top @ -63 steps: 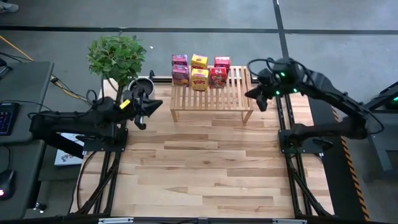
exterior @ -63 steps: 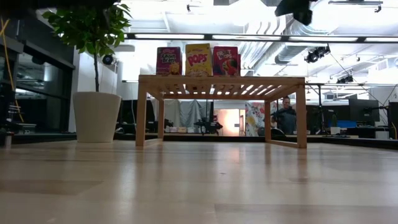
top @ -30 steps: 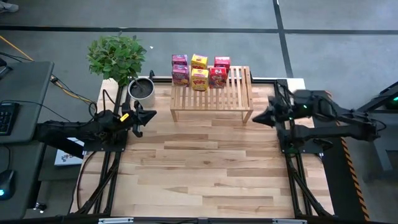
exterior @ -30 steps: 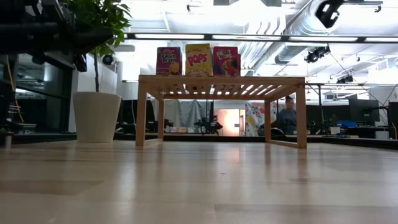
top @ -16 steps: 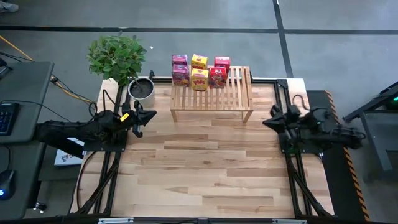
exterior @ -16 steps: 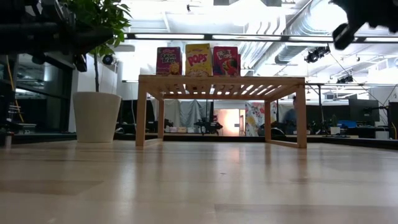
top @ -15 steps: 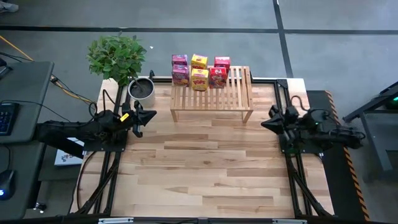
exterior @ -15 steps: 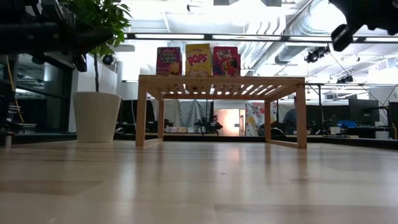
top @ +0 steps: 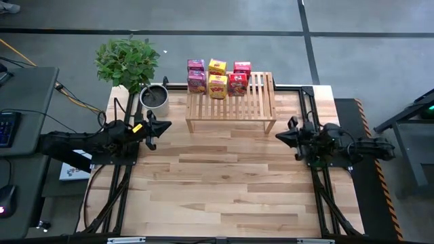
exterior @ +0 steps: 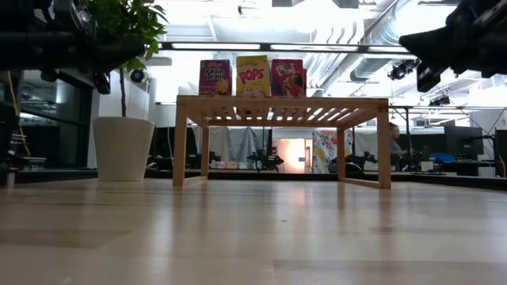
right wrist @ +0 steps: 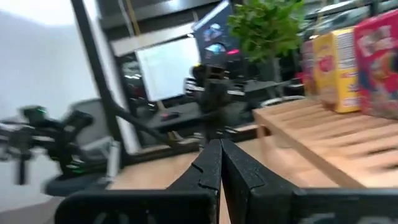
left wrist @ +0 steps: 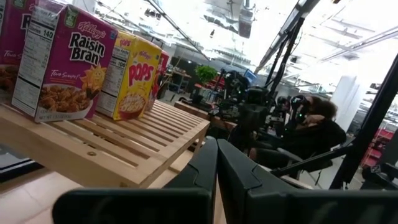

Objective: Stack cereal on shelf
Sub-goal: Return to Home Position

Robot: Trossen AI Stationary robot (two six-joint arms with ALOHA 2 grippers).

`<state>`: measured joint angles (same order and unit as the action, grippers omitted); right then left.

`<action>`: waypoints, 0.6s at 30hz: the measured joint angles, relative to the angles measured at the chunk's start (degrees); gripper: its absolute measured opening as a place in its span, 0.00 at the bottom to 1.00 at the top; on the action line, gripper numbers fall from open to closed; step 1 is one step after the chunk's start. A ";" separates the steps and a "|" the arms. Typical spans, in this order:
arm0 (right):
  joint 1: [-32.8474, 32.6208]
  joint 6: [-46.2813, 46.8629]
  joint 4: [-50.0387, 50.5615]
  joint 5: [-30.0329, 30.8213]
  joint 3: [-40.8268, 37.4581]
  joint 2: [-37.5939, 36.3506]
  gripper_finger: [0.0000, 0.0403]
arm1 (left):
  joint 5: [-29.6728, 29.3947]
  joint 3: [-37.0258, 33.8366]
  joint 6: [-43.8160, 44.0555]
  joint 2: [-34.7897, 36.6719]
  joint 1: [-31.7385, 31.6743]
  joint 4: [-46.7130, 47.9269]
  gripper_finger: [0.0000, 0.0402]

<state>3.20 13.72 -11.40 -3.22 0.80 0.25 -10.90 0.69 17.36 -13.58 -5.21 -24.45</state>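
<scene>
Plainly — cereal (top: 218,85) atop shelf (top: 261,102).

Both arms are black; the left arm (top: 78,143) carries a yellow tag (top: 136,127).

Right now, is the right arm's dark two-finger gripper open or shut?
Shut: the dark right gripper has its fingers meeting with no gap, holding nothing. It hovers over the right side of the wooden table.

The shelf (top: 256,102), a low light-wood slatted rack, carries six upright boxes at its left end, toward its far edge. They stand in two rows: pink boxes (top: 196,81) leftmost, yellow boxes (top: 218,87) in the middle, and red boxes (top: 237,84) right of them, each pair one behind the other.
</scene>
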 joint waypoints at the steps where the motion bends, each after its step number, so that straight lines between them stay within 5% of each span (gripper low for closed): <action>1: 0.00 -1.41 0.53 1.01 0.00 0.00 0.00 | 0.00 0.00 0.00 0.00 0.00 0.03 0.01; 9: 0.02 -2.21 11.17 3.69 0.04 0.09 0.00 | 0.00 0.00 0.00 0.00 0.01 0.90 0.01; 18: 0.02 -2.21 11.48 2.99 0.09 0.47 0.00 | 0.00 0.00 0.00 0.00 0.02 1.02 0.01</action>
<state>3.22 11.51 0.08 -0.23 0.89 0.72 -10.90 0.69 17.37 -13.58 -5.19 -23.43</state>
